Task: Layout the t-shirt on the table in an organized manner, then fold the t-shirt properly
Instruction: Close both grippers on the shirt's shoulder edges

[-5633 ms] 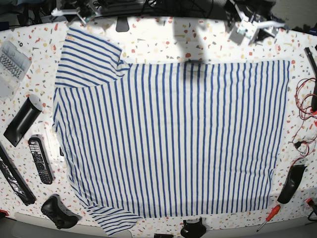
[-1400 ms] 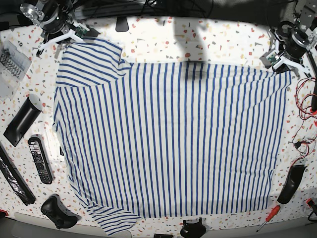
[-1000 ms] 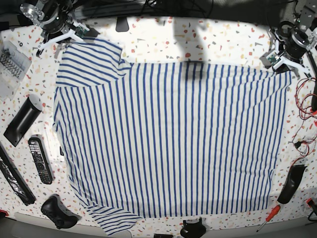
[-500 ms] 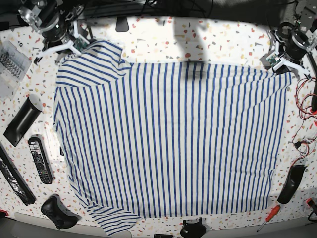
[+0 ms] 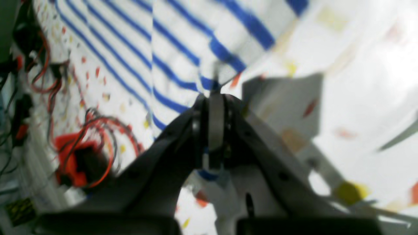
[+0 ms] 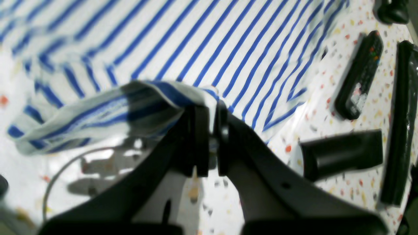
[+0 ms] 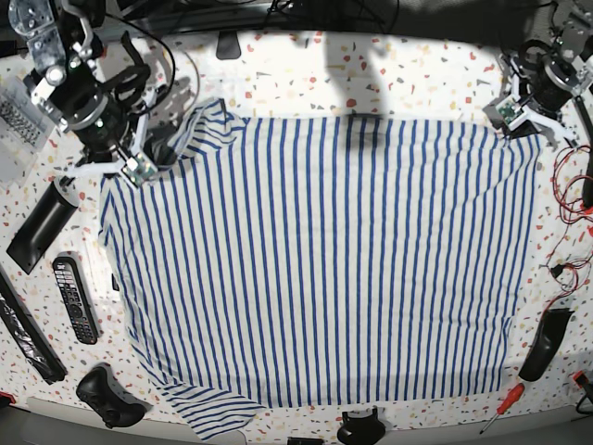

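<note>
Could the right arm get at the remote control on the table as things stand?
Probably not yet: the right gripper is shut on the t-shirt sleeve. The remote control lies uncovered nearby on the table.

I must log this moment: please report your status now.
Right end effector shut on t-shirt sleeve, lifted. Left end effector shut on hem corner. Remote beside shirt, not blocking.

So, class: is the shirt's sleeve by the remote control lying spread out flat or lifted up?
Lifted. The right gripper is shut on the t-shirt, and the sleeve hangs bunched above the table beside the remote control.
</note>
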Robot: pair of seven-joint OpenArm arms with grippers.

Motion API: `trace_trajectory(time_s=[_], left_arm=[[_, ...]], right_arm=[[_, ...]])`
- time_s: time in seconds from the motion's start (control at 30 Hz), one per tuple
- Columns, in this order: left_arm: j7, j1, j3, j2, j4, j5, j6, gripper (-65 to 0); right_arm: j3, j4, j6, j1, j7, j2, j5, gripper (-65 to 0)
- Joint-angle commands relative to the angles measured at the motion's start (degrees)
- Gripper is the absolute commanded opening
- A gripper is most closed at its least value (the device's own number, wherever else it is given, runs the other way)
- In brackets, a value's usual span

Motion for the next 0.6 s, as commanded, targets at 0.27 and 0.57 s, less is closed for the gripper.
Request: trace_trajectory(time_s=[0.27,0.57], left_arm=[[-0.3,-2.3,-0.3,-0.9,0.5,-0.7,0.3,-65.0],[1.9,-7.1,-0.3,-0.9,0.5,-0.7,0.2,-65.0]], right_arm=[[0.4,-6.9,-0.5,9.3,1.8,-2.7,-0.2,-65.0],[0.4,-14.4,-0.2,17.7,2.0,-8.2,1.7,-65.0]])
